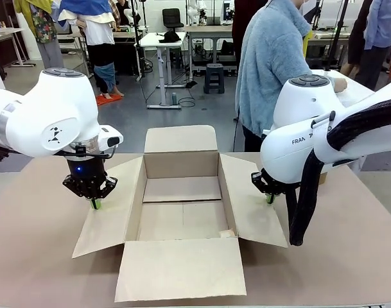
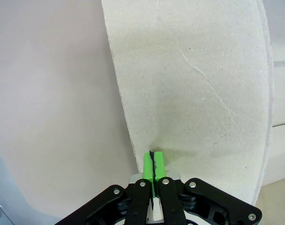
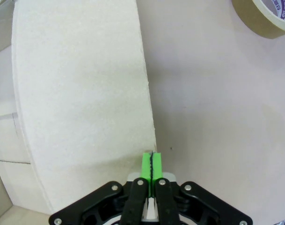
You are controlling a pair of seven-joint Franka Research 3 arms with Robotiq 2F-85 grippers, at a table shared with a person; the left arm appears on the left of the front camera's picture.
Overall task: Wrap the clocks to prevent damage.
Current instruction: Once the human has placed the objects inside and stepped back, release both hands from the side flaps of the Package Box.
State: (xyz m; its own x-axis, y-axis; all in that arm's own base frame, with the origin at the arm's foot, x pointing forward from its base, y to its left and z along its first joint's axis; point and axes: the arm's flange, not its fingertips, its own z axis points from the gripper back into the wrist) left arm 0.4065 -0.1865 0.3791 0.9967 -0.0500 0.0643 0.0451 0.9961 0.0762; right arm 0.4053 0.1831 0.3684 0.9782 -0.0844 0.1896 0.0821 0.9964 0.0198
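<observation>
Hovering at either side of an open cardboard box (image 1: 181, 165) sitting in the middle of the table (image 1: 34, 250), all four flaps spread outward. Holding the left gripper (image 1: 94, 204) pinched fully shut, green pads pressed together on nothing, tips right at the outer edge of the left flap (image 1: 108, 218); not being able to tell whether touching it. Holding the right gripper (image 1: 270, 197) shut and empty in the same way, at the outer edge of the right flap (image 1: 256, 202). Showing a bare box floor; not being able to tell where the clocks are. Seeing a tape roll (image 3: 266, 16) lying on the table near the right gripper, and a person (image 1: 272, 64) in a blue fleece standing at the far side, turned partly away.

Probably risking a creased or torn flap by driving the shut tips down too hard. Likely skewing or sliding the light box by pushing unevenly from the two sides. Possibly knocking the tape roll by swinging the right arm outward. Being unable to take a clock or any wrapping without first opening the jaws. Risking a bump by moving either arm during a reach from the person.
</observation>
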